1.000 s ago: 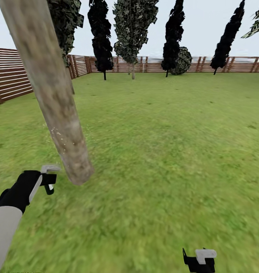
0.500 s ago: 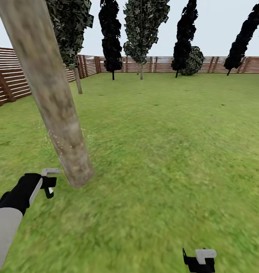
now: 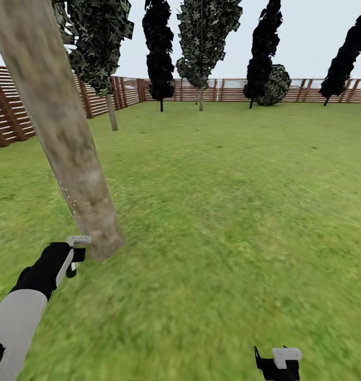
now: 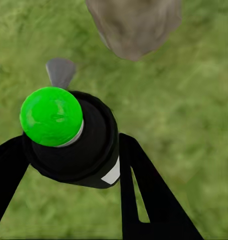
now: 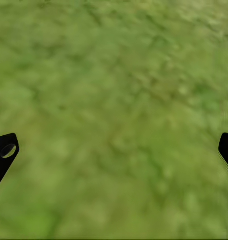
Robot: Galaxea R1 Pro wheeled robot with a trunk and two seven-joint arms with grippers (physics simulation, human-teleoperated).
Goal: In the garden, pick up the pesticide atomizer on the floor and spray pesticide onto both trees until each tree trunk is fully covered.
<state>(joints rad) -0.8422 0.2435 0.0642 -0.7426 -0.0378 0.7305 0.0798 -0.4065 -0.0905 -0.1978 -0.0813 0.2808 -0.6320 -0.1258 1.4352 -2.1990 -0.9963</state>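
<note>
The pesticide atomizer, a black bottle with a bright green cap and a grey nozzle, sits between the fingers of my left gripper, which is shut on it. In the head view the left gripper hangs low over the grass, just left of the base of a thick pale mottled tree trunk; the nozzle points toward it. The trunk's foot shows beyond the bottle. My right gripper is open over bare grass, far from the trunk.
Green lawn stretches to a brown slat fence at the left and back. A thinner pale-trunked tree stands near the left fence, another at the back among dark cypresses.
The whole view has shifted, with the far trees sliding right. My left gripper with the atomizer now sits slightly closer to the trunk's base. The right gripper is unchanged.
</note>
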